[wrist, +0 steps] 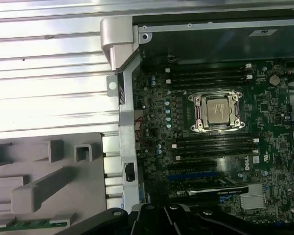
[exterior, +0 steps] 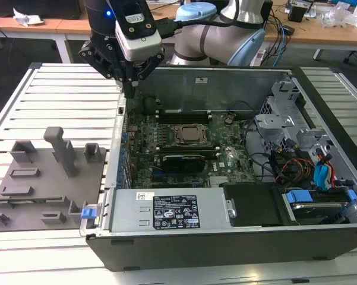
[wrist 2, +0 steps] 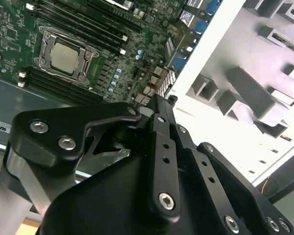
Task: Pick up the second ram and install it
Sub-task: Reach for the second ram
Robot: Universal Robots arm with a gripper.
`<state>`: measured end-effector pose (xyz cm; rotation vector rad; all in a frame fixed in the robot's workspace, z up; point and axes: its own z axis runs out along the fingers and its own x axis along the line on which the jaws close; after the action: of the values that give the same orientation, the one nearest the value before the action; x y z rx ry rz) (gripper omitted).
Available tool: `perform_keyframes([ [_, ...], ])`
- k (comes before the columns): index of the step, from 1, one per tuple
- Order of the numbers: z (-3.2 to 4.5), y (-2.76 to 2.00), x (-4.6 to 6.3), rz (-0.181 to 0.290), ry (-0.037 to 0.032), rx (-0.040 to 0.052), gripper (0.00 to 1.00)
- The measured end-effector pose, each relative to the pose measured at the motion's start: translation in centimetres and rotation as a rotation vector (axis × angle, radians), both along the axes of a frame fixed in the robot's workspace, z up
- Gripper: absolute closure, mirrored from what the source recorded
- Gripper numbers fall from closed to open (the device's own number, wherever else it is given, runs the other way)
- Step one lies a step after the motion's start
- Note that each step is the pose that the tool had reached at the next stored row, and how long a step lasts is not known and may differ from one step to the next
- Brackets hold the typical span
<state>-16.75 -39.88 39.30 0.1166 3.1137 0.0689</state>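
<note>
Lengthwise along grey tray's point(wrist: 90, 196) edge, the second ram point(wrist: 32, 225) (jaws pressed together, empty)

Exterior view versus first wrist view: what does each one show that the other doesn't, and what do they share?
The exterior view adds the robot arm's body, the labelled power supply along the case's front and the drive bay with blue tabs. The first wrist view adds a slim green strip, likely the second ram, lying in the grey tray. Both show that tray beside the open case, the CPU socket and the black memory slots next to it.
</note>
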Motion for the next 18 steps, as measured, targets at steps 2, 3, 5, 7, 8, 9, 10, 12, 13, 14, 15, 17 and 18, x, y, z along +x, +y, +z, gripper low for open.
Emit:
perform_keyframes([
  [2,0.00,0.00,-0.4,0.000,0.0000,0.0000,0.89],
  [3,-0.01,0.00,-0.5,0.000,0.0000,0.0000,0.89],
  [5,-0.01,0.00,-0.7,0.000,0.0000,-0.0001,0.89],
  [7,-0.02,0.00,-1.0,0.000,0.0000,0.0001,0.89],
  [8,-0.02,0.00,-1.2,0.000,0.0000,0.0000,0.89],
  [9,-0.02,0.00,-1.3,0.000,0.0000,0.0000,0.89],
  [10,-0.03,0.00,-1.5,0.000,0.0000,0.0000,0.89],
  [12,-0.03,0.00,-2.1,0.000,0.0000,0.0000,0.89],
  [13,-0.03,0.00,-2.2,0.000,0.0000,0.0000,0.89],
  [14,-0.04,0.00,-2.3,0.000,0.0000,0.0000,0.89],
  [15,-0.04,0.00,-2.4,0.000,0.0000,0.0000,0.89],
  [17,-0.04,0.00,-2.6,0.000,0.0000,0.0000,0.89],
  [18,-0.05,0.00,-2.8,0.000,0.0000,0.0000,0.89],
])
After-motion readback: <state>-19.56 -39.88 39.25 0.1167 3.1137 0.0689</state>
